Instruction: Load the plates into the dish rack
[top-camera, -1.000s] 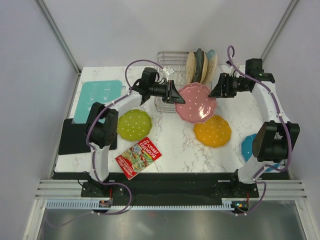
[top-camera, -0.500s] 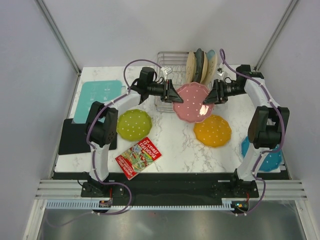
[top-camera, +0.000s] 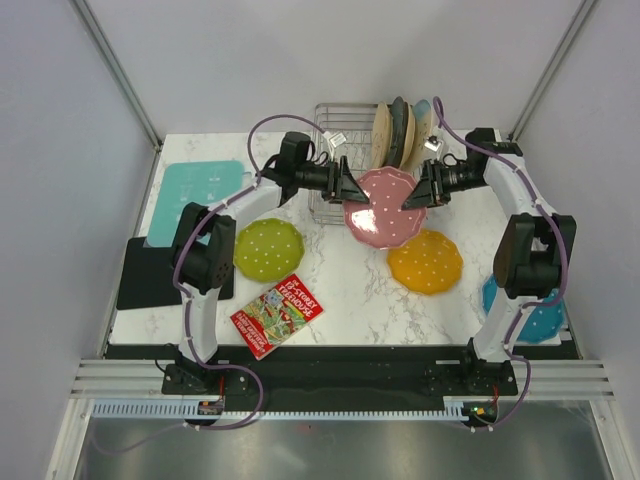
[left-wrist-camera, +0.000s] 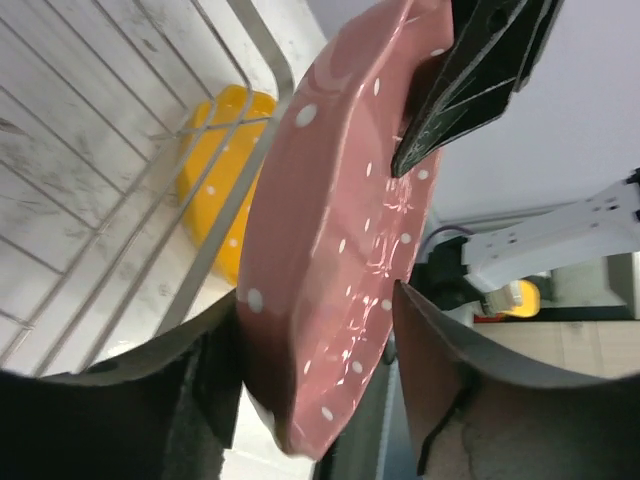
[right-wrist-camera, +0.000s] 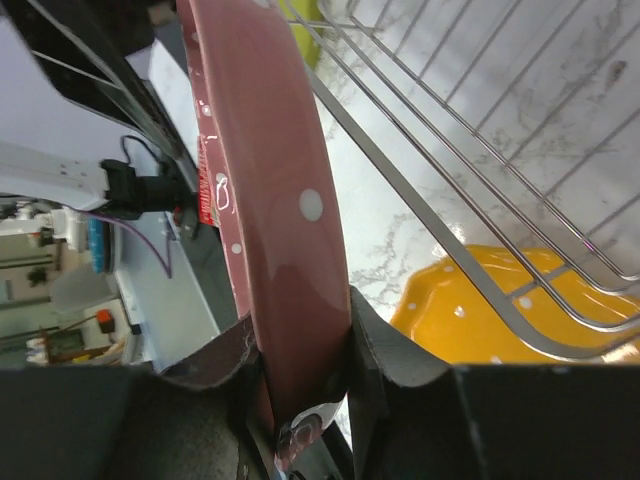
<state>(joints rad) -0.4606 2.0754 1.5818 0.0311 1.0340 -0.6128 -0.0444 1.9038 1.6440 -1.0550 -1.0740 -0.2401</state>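
**Two-arm handling of a plate at the rack.** The pink plate (top-camera: 385, 210) is held clear of the worktop (top-camera: 340, 280), tilted, just in front of the near right corner of the dish rack (top-camera: 338, 135).

- The left end effector (top-camera: 350, 192) is open around the plate's left rim. In the left wrist view its fingers (left-wrist-camera: 225, 365) bracket the plate edge (left-wrist-camera: 335, 260).
- The right end effector (top-camera: 408, 197) is closed on the opposite rim. In the right wrist view its fingers (right-wrist-camera: 385, 350) pinch the rim (right-wrist-camera: 270, 230).
- Rack wires (right-wrist-camera: 450, 150) run behind the plate.
- Four upright dishes (top-camera: 400, 130) stand in the rack's right end.
- The orange plate (top-camera: 426, 261) lies flat on the worktop near the pink plate.
- The lime green plate (top-camera: 268, 248) lies flat beside the left arm.
- The blue plate (top-camera: 497, 292) is partly hidden behind the right arm.
- A teal board (top-camera: 200, 185), a black mat (top-camera: 140, 280) and a booklet (top-camera: 278, 313) lie at the left.
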